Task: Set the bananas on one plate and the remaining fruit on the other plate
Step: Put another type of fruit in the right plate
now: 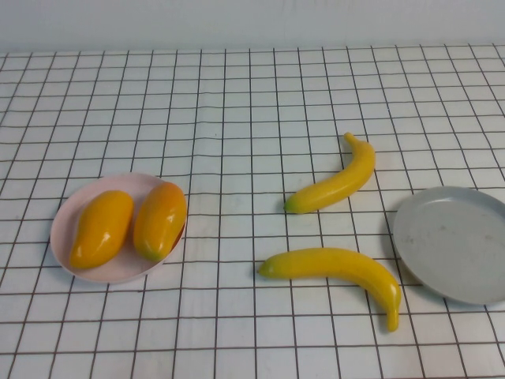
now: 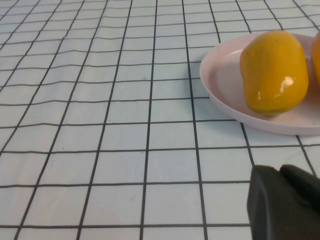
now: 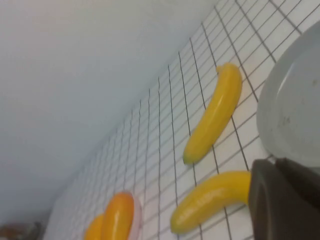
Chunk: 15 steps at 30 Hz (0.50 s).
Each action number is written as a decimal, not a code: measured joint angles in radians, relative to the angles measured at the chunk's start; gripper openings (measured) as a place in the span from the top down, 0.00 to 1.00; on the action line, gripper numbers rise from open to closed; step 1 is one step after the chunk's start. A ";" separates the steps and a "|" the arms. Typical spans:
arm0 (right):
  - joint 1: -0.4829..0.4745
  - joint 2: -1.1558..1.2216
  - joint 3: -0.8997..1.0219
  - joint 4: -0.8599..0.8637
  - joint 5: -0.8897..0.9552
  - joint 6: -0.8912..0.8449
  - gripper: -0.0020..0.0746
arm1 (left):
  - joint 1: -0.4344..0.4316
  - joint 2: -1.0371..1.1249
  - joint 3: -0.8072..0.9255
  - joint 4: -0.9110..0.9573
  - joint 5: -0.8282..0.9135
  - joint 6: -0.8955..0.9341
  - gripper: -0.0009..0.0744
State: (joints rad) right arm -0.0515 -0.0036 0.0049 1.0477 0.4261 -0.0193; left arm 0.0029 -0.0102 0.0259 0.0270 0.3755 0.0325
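Two long curved glossy yellow bananas (image 1: 334, 185) (image 1: 341, 272) lie on the white gridded tablecloth (image 1: 237, 118), just left of the bare round light grey plate (image 1: 458, 245). Two plump oval orange-yellow fruits (image 1: 101, 228) (image 1: 160, 220) rest side by side on the round pale pink plate (image 1: 87, 272), far left. The left gripper (image 2: 285, 202) sits near the pink plate and the right gripper (image 3: 285, 200) beside the grey plate.
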 joint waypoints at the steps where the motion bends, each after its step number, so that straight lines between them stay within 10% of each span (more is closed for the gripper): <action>1: 0.000 0.019 -0.030 -0.044 0.035 0.000 1.00 | 0.000 0.000 0.000 0.000 0.000 0.000 0.99; 15: 0.000 0.382 -0.569 -0.457 0.205 -0.105 0.99 | 0.000 0.000 0.000 0.000 0.000 0.000 0.99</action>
State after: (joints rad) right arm -0.0515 0.3786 -0.5644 0.5912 0.6311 -0.1247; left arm 0.0029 -0.0102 0.0259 0.0270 0.3755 0.0325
